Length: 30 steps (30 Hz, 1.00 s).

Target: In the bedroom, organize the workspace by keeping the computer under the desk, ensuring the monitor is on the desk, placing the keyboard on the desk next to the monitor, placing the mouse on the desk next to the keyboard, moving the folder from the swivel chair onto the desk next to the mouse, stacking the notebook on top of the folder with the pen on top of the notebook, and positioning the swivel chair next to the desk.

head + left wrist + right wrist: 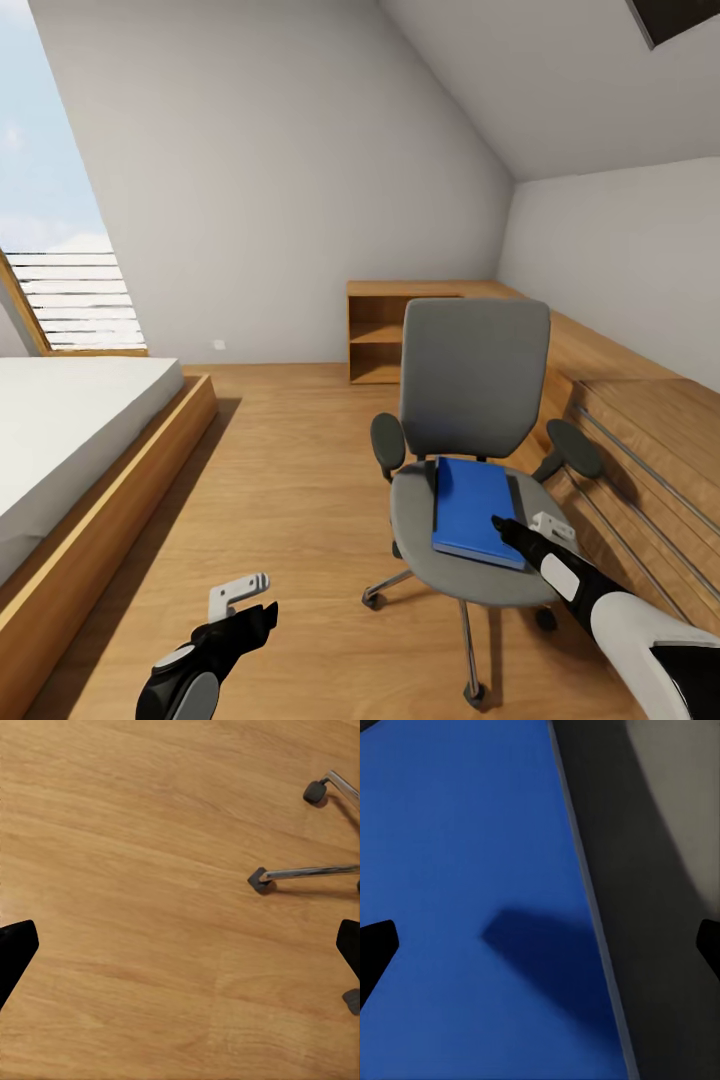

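Note:
The grey swivel chair (475, 375) stands on the bedroom's plank floor, facing me. The blue folder (470, 505) lies flat on its seat. My right gripper (520, 524) hovers open just over the folder's near right corner. In the right wrist view the right gripper (542, 943) straddles the folder (472, 870) and its edge beside the grey seat (660, 945). My left gripper (258, 600) hangs open over bare floor, left of the chair. In the left wrist view the left gripper (182, 945) is above planks near the chair's metal legs (311, 873). The desk, computer, monitor, keyboard, mouse, notebook and pen are out of view.
A low bed (70, 430) in a wooden frame fills the left side. A light wooden open shelf (385, 335) stands against the back wall behind the chair. A wooden bench with rails (640, 430) runs along the right wall, close to the chair's armrest on that side.

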Available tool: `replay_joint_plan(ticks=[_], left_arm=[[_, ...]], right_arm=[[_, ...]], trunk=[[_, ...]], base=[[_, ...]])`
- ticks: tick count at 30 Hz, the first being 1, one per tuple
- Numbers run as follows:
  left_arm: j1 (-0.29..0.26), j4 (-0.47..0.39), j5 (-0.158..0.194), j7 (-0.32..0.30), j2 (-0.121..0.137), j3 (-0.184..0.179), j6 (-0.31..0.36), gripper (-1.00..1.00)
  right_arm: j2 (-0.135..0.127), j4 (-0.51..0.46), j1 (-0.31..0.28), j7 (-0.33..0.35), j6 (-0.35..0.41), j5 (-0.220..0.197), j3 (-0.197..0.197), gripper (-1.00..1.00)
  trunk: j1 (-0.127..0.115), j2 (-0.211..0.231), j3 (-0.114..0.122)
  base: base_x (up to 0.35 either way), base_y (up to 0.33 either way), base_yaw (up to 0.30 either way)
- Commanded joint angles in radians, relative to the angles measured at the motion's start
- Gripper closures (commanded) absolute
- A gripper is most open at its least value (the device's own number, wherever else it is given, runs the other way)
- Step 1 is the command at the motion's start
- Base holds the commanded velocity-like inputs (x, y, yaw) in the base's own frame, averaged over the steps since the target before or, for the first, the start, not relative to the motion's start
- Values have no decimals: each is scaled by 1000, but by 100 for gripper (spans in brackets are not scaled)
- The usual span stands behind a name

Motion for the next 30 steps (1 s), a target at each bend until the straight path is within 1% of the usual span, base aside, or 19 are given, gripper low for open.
replay_joint_plan(ticks=[1, 8, 11, 14, 20, 28, 30], left_arm=[[-1, -1, 10, 10, 1, -2, 1, -100], [-1, 0, 10, 10, 0, -2, 1, -100], [-1, 8, 9, 12, -14, -6, 0, -100], [-1, 8, 9, 12, -14, -6, 0, -100], [-1, 9, 8, 14, -26, -6, -1, -100], [-1, 10, 8, 15, -29, -5, -1, -100], [-1, 10, 8, 15, -29, -6, -1, -100]], right_arm=[[0, 1, -1, 4, -3, -8, 3, -100], [-1, -2, -1, 5, -3, -8, 3, -100], [1, -19, -1, -12, -4, -5, 10, -100], [1, -30, -1, -23, -4, -5, 10, -100], [-6, -25, -1, 4, -8, -4, 9, -100], [-8, -25, -1, 8, -9, -4, 9, -100], [-8, -25, -1, 8, -9, -4, 9, -100]], trunk=[[0, 0, -1], [0, 0, -1], [0, 0, -1], [0, 0, -1], [0, 0, -1], [0, 0, -1], [0, 0, -1]], base=[[13, 0, 0], [11, 0, 0], [0, 0, 0], [0, 0, 0], [0, 0, 0], [5, 0, 0], [135, 0, 0]])
